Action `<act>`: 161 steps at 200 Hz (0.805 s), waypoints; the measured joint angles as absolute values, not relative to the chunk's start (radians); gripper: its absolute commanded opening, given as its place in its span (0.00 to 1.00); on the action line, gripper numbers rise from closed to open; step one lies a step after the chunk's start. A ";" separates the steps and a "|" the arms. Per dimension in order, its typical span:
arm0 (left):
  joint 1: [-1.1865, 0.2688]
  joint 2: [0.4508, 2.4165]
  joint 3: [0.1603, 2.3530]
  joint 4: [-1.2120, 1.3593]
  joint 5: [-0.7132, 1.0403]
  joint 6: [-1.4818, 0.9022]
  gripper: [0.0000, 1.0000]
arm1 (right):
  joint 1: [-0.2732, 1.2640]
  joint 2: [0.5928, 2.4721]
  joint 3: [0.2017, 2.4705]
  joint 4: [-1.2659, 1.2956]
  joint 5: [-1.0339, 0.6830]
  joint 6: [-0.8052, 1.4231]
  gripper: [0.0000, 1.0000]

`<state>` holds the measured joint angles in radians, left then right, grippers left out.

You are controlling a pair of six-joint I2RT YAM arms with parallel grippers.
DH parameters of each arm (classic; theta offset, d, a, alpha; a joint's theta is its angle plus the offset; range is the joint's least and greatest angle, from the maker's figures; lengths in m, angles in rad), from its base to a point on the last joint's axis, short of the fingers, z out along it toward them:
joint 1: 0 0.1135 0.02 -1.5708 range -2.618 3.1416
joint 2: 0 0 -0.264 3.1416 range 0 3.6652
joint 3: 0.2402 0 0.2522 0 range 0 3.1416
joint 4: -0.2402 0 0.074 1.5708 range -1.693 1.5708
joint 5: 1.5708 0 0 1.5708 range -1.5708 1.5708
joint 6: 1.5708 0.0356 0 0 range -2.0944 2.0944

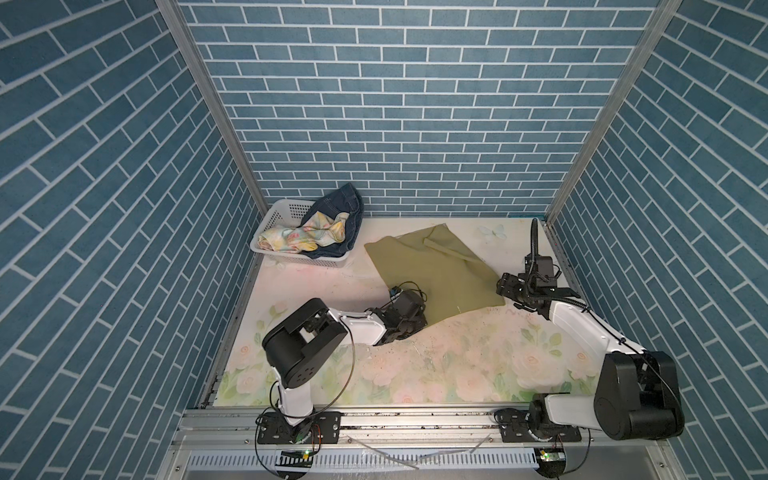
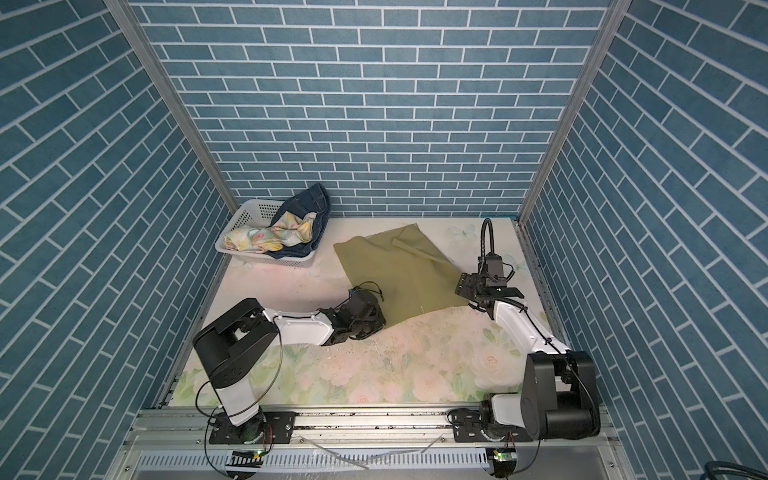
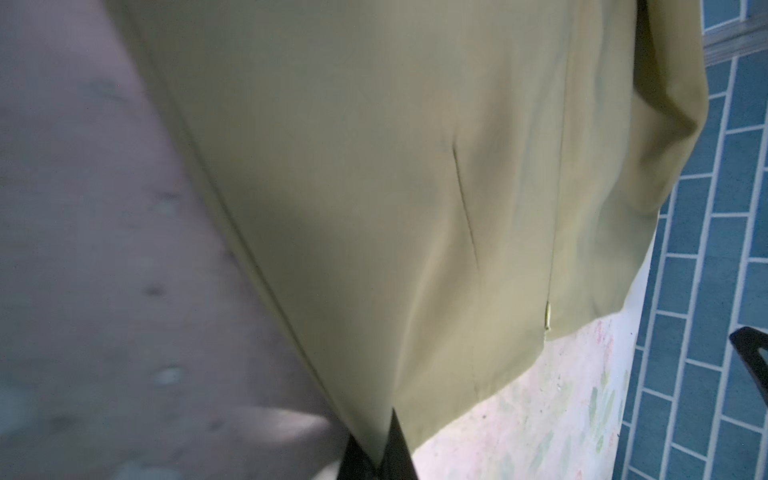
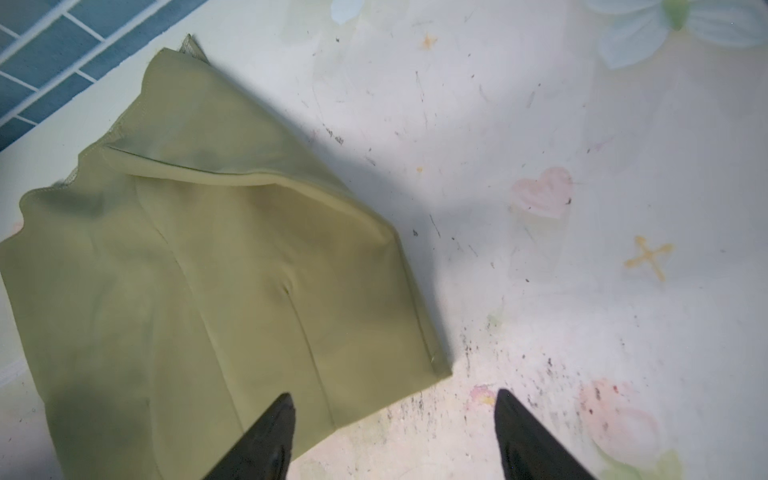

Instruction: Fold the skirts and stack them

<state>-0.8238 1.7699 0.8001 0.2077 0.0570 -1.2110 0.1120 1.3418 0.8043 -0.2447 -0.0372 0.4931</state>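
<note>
Care is needed at the near edge of the olive-green skirt [image 1: 432, 282], which is spread on the table [image 1: 457, 353]. Both near corners should be gripped before anything is lifted, so that the fold is carried over evenly. The left gripper [image 3: 381, 446] is pressed together on the skirt's near left corner. The right gripper [image 4: 394, 392] is held spread just above the near right corner, with one fingertip over cloth and one over bare table. The floral skirt [image 1: 299, 239] and denim skirt [image 1: 340, 203] are seen in the basket [image 1: 270, 216], far left.
</note>
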 measured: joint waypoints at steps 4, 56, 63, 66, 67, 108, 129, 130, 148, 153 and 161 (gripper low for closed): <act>-0.814 1.757 0.785 0.209 0.057 -1.206 0.00 | 0.112 1.347 0.804 -0.244 -0.042 0.493 0.74; -0.759 1.694 0.720 0.194 0.050 -1.151 0.00 | 0.133 1.398 0.719 -0.177 -0.125 0.522 0.68; -0.757 1.694 0.717 0.198 0.051 -1.147 0.00 | 0.143 1.401 0.704 -0.171 -0.131 0.528 0.67; -0.756 1.694 0.715 0.201 0.053 -1.144 0.00 | 0.149 1.403 0.697 -0.168 -0.133 0.532 0.67; -0.756 1.693 0.715 0.201 0.054 -1.143 0.00 | 0.152 1.403 0.694 -0.167 -0.134 0.533 0.67; -0.749 1.693 0.713 0.208 0.067 -1.119 0.00 | 0.218 1.437 0.628 -0.117 -0.150 0.569 0.53; -0.746 1.693 0.713 0.206 0.069 -1.100 0.00 | 0.222 1.464 0.627 -0.071 -0.148 0.579 0.44; -0.746 1.693 0.714 0.205 0.069 -1.099 0.00 | 0.222 1.465 0.627 -0.069 -0.147 0.579 0.43; -0.744 1.688 0.724 0.176 0.065 -1.079 0.00 | 0.222 1.478 0.627 -0.044 -0.138 0.577 0.35; -0.743 1.684 0.726 0.164 0.061 -1.071 0.00 | 0.223 1.480 0.627 -0.041 -0.134 0.576 0.29; -0.742 1.677 0.729 0.144 0.054 -1.061 0.00 | 0.223 1.483 0.627 -0.038 -0.127 0.570 0.21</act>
<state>-0.7422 1.6768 0.7288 0.1436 0.0536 -1.0607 0.2226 1.4826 0.6273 -0.0376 -0.1268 0.5705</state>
